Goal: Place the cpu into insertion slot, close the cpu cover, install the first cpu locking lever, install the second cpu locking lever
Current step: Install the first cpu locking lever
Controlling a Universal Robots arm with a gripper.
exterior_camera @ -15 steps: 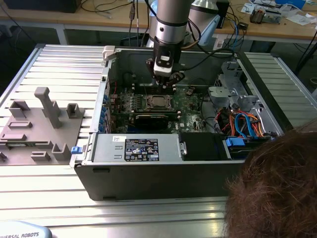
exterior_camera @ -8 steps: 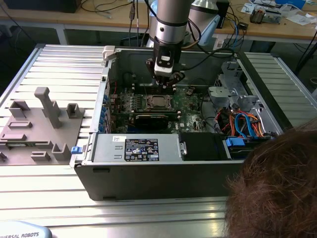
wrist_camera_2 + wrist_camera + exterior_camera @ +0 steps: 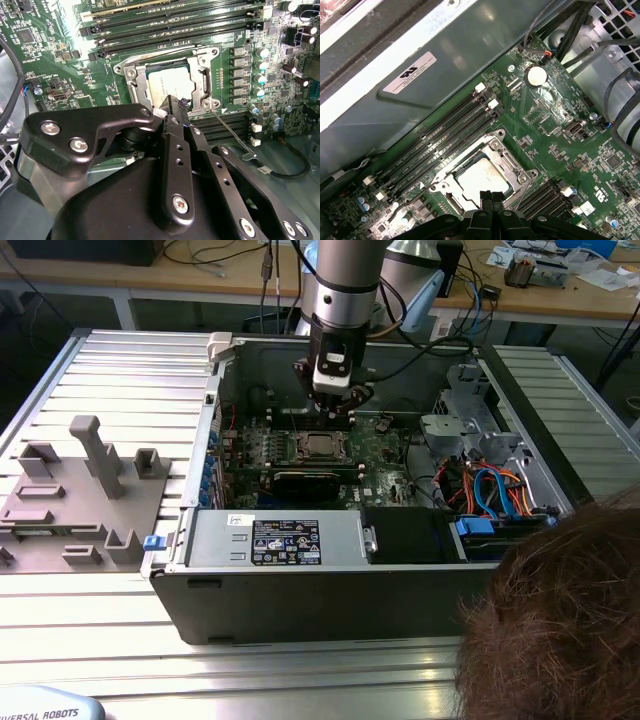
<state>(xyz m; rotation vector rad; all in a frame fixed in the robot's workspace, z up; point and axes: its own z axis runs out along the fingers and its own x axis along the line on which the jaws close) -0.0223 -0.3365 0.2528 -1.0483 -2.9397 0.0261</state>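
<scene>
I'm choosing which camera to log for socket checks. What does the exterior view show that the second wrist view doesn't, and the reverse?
The exterior view contributes the whole open computer case, the grey fixture plate on the exterior view's left, and a person's hair. The second wrist view contributes the cpu cover framing the cpu, the memory slots and a thin wire lever at the socket's corner. Shared: the green board, the cpu, and the gripper close above the socket.
</scene>
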